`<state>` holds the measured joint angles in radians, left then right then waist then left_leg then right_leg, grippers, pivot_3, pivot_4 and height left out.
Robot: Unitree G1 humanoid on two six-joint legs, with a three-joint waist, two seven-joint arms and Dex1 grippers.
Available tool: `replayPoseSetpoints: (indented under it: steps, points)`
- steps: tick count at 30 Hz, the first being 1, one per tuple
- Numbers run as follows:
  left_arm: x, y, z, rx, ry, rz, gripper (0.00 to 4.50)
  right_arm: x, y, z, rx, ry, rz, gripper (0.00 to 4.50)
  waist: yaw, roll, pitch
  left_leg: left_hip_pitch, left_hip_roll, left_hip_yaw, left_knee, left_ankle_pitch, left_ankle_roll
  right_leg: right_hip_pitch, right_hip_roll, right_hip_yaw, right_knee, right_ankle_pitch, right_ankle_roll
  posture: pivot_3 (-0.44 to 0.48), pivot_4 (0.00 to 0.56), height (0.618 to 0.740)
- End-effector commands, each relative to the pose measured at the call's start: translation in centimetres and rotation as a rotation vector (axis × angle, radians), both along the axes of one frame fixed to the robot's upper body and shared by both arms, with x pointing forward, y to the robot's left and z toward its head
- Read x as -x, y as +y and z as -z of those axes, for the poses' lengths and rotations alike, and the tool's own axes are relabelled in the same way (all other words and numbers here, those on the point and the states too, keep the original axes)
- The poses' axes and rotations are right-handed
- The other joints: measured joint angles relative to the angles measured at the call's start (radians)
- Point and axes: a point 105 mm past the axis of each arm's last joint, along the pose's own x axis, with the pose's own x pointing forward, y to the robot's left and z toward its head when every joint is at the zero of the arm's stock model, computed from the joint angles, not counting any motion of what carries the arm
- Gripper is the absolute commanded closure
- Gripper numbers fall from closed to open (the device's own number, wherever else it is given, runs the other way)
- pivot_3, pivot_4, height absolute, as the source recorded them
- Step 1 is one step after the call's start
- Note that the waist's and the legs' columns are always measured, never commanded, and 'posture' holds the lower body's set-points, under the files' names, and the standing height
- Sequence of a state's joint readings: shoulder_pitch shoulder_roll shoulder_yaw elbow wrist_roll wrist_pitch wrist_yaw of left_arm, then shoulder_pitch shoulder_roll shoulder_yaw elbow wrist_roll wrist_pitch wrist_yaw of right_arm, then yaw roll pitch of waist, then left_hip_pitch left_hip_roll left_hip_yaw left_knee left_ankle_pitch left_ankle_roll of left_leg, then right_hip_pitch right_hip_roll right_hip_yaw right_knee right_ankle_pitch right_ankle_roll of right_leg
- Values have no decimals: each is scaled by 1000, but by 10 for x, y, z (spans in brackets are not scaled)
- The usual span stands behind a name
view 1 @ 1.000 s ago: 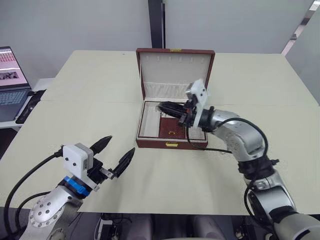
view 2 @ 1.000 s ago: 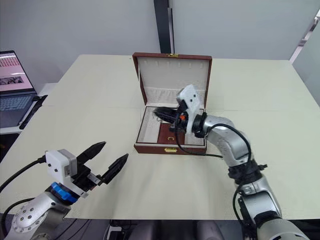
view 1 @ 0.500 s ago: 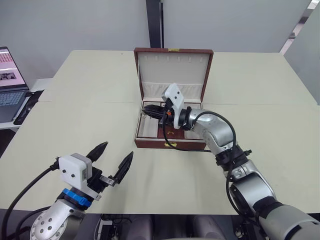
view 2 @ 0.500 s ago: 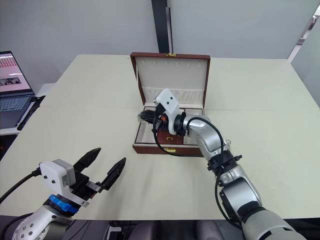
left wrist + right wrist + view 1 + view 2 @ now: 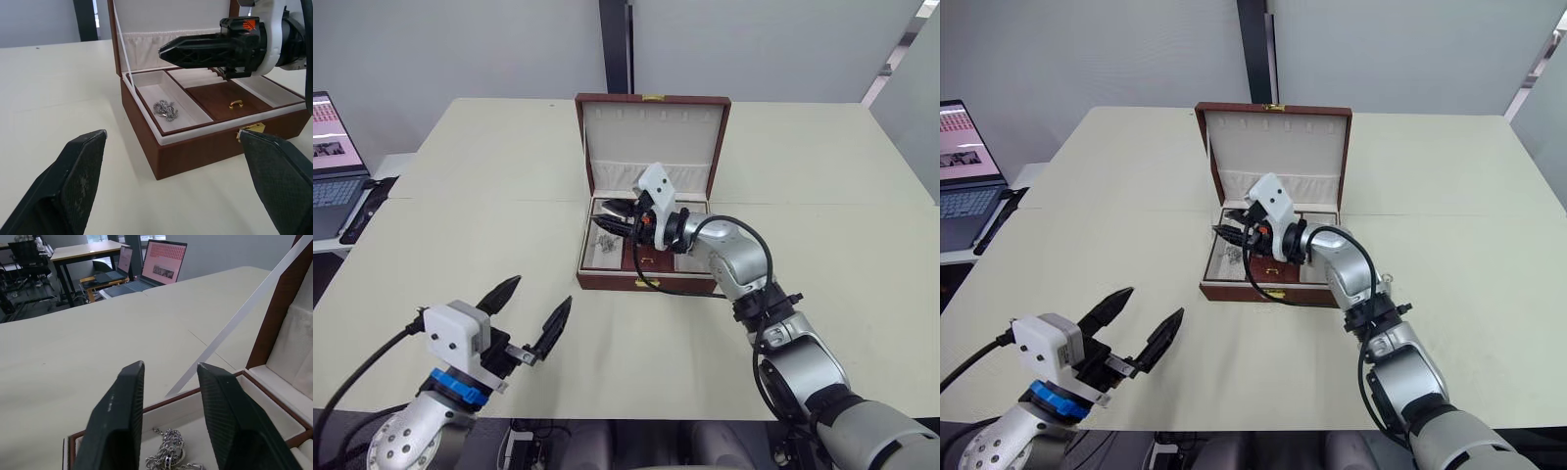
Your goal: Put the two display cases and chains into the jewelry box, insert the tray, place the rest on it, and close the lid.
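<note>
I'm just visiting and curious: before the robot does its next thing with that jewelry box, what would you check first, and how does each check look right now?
1. Lid standing open: ok.
2. Tray seated in the jewelry box: ok.
3. Jewelry pile lying in the tray's end section on the robot's left: ok.
4. Right gripper open and empty above that section: ok.
5. Left gripper open, over bare table, away from the box: ok.
6. Display cases and chains stowed under the tray: cannot tell, the tray covers the compartments.
</note>
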<state>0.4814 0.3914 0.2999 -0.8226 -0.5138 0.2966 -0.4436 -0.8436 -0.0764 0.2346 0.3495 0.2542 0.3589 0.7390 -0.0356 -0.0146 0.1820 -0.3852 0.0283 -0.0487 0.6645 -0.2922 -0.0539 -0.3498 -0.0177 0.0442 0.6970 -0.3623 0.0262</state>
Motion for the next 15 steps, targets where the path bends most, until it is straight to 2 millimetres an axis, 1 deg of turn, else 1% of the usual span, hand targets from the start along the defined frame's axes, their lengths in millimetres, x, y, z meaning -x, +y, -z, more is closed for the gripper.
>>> replayPoseSetpoints:
  steps: [1,4,5,6,8,10,15]
  points:
    - [-3,1,-13,-3,-29,13,0,3,0,-18,-34,-54,-15,1474,0,0,0,0,0,0,0,0,0,0,0,0,0,0,0,0,150,740]
    - [-8,2,-16,-7,-25,26,0,5,-6,-18,-35,-58,-21,528,0,0,0,0,0,0,0,0,0,0,0,0,0,0,0,0,150,740]
    - [-10,2,-15,-8,-9,41,0,6,-12,-19,-36,-60,-21,180,1,0,0,0,0,0,0,0,0,0,0,0,0,0,0,0,150,740]
    - [-14,2,-13,-8,11,58,0,6,-23,-19,-39,-60,-16,79,3,0,0,0,0,0,0,0,0,0,0,0,0,0,0,0,150,740]
    - [-20,2,-11,-15,38,90,0,8,-45,-19,-42,-62,-9,79,10,0,0,-1,0,-1,0,0,0,0,0,-2,0,0,0,0,150,740]
    - [-27,5,-13,-24,43,112,0,12,-66,-16,-28,-63,-6,79,10,0,0,-1,-1,-1,0,0,0,0,-1,-2,-1,0,0,0,150,740]
    - [-37,23,-13,-82,81,158,0,28,-127,-8,21,-43,0,79,4,-1,0,-2,-1,-1,0,0,0,0,-1,-2,-1,0,0,0,150,740]
